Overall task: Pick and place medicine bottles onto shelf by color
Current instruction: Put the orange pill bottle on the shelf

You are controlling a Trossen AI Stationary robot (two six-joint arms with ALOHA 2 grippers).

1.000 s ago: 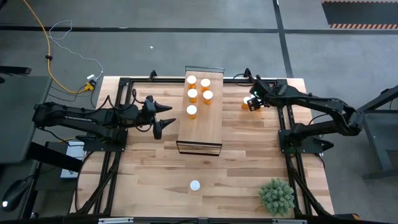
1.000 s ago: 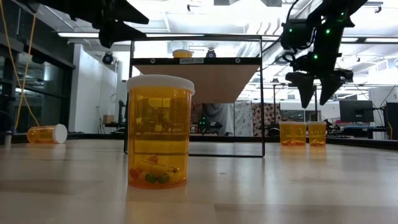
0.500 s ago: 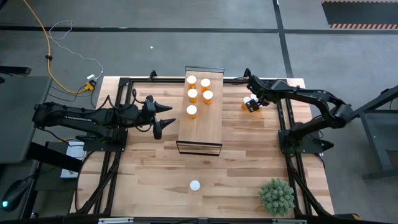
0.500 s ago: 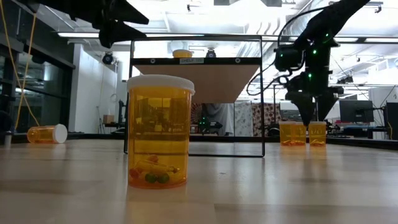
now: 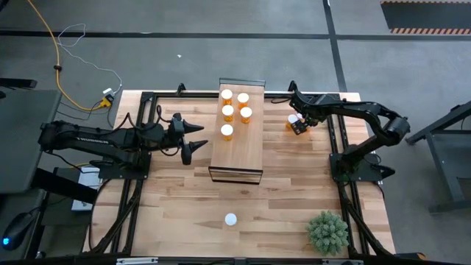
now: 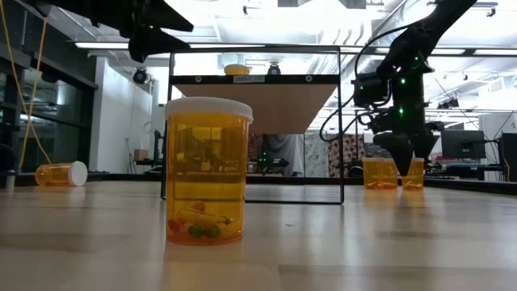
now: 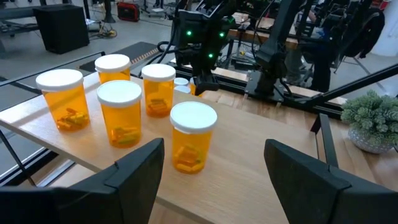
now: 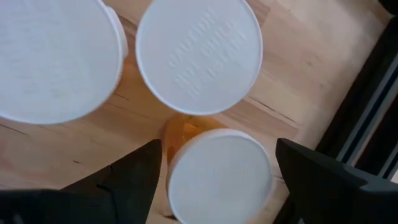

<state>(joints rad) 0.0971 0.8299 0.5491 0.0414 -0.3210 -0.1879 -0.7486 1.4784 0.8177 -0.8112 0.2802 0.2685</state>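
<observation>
The shelf (image 5: 237,143) stands mid-table with several white-capped orange medicine bottles (image 5: 228,111) upright on its far half; they also show in the left wrist view as medicine bottles (image 7: 121,112). Three more bottles stand on the table right of the shelf (image 5: 292,120). My right gripper (image 5: 299,125) hangs open low among them, pointing down. Its fingers (image 8: 134,177) stand on either side of one bottle's cap (image 8: 221,177) without touching it. My left gripper (image 5: 193,140) waits open, raised left of the shelf. One bottle (image 6: 207,171) stands alone near the table's near edge. Another bottle (image 6: 61,173) lies on its side.
A small green plant (image 5: 327,232) sits at the near right corner. Dark frame rails (image 5: 335,147) run along both table sides, close to the right-hand bottles. Bare wood lies between the shelf and the lone bottle (image 5: 231,218).
My right gripper has come down over the bottles right of the shelf, shifting slightly toward the shelf and turning about its wrist. Its fingertips are now below the tops of their caps. The bottles and the shelf have stayed put.
</observation>
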